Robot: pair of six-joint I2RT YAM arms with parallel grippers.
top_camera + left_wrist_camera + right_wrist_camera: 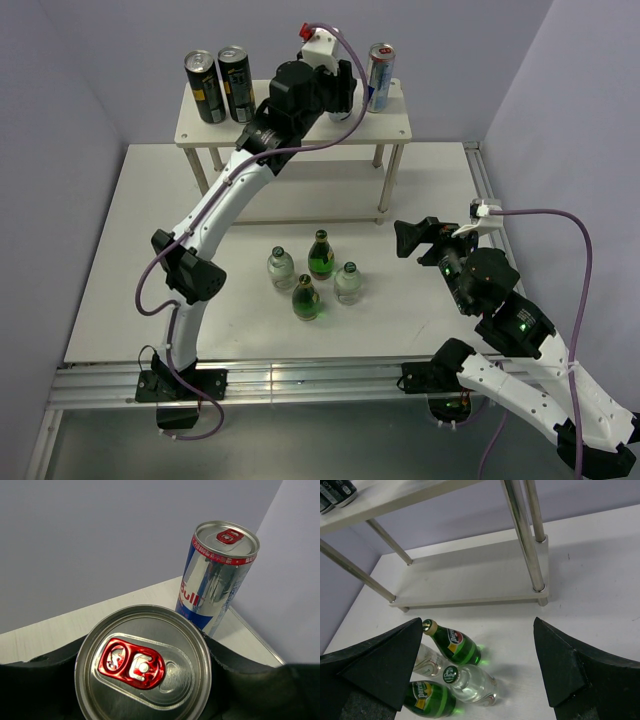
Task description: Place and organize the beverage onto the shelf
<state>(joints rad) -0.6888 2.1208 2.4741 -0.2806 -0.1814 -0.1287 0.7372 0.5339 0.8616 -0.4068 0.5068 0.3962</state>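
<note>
The right gripper (479,625) holds its black fingers (385,665) wide apart. Green and clear bottles (455,644) stand clustered on the white table (590,580), near the shelf (470,575) and its lower board.

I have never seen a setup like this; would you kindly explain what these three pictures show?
Two robot arms are bolted to a table. One picture looks down from above; the other two come from cameras on each wrist. The left gripper is shut on a silver can at the top board of the shelf, beside a blue-and-silver can; two black cans stand at the other end. The right gripper is open, near four bottles on the table, two green and two clear.
</note>
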